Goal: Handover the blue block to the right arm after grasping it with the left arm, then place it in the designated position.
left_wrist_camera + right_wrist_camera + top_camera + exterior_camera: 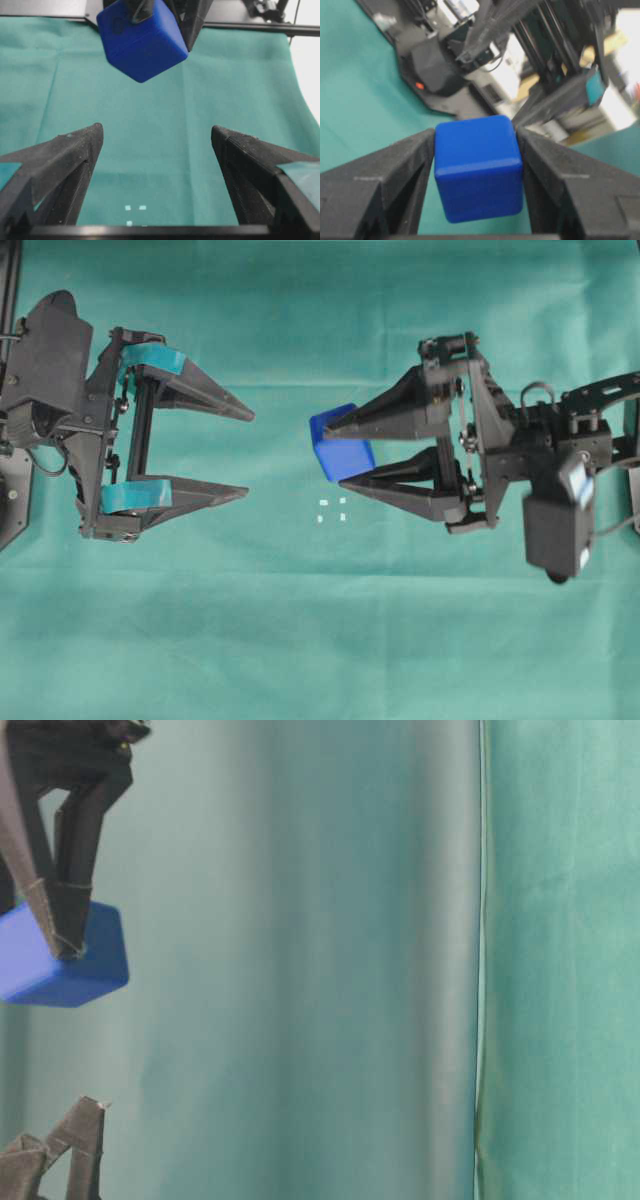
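Blue block [341,445] half-hidden between right arm's [520,440] jaws.

One blue block [341,445], two robot arms, two hands, four white marks [332,510], one green cloth [320,640]

Blue block [62,960] cut by table-level pic's left edge — right wrist background blurred.

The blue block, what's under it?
Only green cloth shows beneath the blue block, which hangs in the air, pinched by the right gripper. The white marks lie just beside its shadowed spot, uncovered.
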`<state>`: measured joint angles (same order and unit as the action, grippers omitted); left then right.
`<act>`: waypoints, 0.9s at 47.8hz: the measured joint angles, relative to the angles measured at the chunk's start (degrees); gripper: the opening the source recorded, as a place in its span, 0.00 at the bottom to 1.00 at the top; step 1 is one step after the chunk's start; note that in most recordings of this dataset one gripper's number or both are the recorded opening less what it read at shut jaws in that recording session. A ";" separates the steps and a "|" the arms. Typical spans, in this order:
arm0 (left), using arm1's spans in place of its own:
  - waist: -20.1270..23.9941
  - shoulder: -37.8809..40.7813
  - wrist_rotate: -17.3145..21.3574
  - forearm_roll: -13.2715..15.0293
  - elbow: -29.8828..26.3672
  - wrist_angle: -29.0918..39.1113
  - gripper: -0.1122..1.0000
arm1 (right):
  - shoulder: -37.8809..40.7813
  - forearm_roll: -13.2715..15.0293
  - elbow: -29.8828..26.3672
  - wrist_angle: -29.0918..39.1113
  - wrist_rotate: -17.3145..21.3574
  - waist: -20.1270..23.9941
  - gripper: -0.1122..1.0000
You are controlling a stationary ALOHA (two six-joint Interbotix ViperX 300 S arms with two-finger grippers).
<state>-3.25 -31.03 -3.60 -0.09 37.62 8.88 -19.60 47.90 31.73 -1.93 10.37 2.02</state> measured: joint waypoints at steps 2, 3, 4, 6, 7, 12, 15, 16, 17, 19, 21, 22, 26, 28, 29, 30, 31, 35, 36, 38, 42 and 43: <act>0.00 0.00 0.00 0.00 0.00 0.00 1.00 | 0.00 -0.44 0.00 0.44 2.81 0.09 0.61; 0.00 0.00 0.00 0.00 0.00 0.00 1.00 | 0.00 -0.62 0.00 0.70 4.22 0.09 0.61; 0.00 0.00 0.00 -0.09 0.00 0.00 1.00 | 0.00 -0.88 0.00 0.97 5.71 0.09 0.61; 0.00 0.00 0.09 0.00 0.00 0.00 1.00 | 0.00 -1.05 0.00 1.32 8.79 0.00 0.61; 0.00 0.00 0.09 0.00 0.00 0.00 1.00 | 0.00 -1.23 0.00 1.49 10.11 0.09 0.61; 0.00 0.00 0.00 0.00 0.00 -0.09 1.00 | 0.00 -1.32 0.00 2.11 16.79 0.09 0.61; 0.00 0.00 0.09 0.00 0.09 0.00 1.00 | -0.09 -1.32 0.00 2.20 21.09 0.09 0.61; 0.00 0.00 0.09 0.00 0.00 0.00 1.00 | -0.09 -1.32 0.00 2.20 22.41 0.00 0.61; 0.00 0.00 0.09 -0.09 0.00 0.00 1.00 | -0.18 -1.32 0.00 2.20 23.91 0.00 0.61; 0.00 0.09 0.09 0.00 0.00 0.00 1.00 | -0.26 -1.41 0.00 2.20 26.02 0.09 0.61; 0.00 0.09 0.09 0.00 0.00 0.00 1.00 | -0.44 -1.41 0.00 2.29 27.77 0.09 0.61; 0.00 0.09 0.09 0.00 0.00 0.00 1.00 | -0.44 -1.41 0.00 2.29 28.48 0.09 0.61; 0.09 0.09 0.09 0.00 0.00 0.00 1.00 | -0.88 -1.41 0.00 2.29 31.82 0.09 0.61; 0.00 0.09 0.09 0.00 0.00 -0.09 1.00 | -1.05 -1.41 0.00 2.29 32.87 0.09 0.61; 0.00 0.09 0.09 0.00 0.00 -0.09 1.00 | -1.05 -1.41 0.00 2.29 33.40 0.09 0.61; 0.00 0.09 0.09 0.00 0.00 0.00 1.00 | -1.14 -1.41 0.00 2.29 33.84 0.09 0.61; 0.00 0.09 0.09 0.00 0.00 -0.09 1.00 | -1.23 -1.41 0.00 2.37 34.19 0.09 0.61; 0.00 0.09 0.09 0.00 0.00 -0.09 1.00 | -1.23 -1.41 0.00 2.55 34.98 0.09 0.61; 0.00 0.09 0.09 0.00 0.00 -0.09 1.00 | -1.23 -1.41 0.00 2.64 35.07 0.09 0.61; 0.00 0.09 0.09 0.00 0.00 0.00 1.00 | -1.23 -1.41 0.00 2.81 35.16 0.09 0.61; 0.09 0.09 0.09 0.00 0.00 0.00 1.00 | -1.23 -1.41 0.00 2.90 35.16 0.09 0.61; 0.00 0.09 0.09 0.00 0.00 0.00 1.00 | -1.23 -1.41 0.00 2.90 35.16 0.09 0.61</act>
<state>-3.25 -30.94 -3.52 -0.09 37.62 8.88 -20.83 46.49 31.73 0.97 45.53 2.11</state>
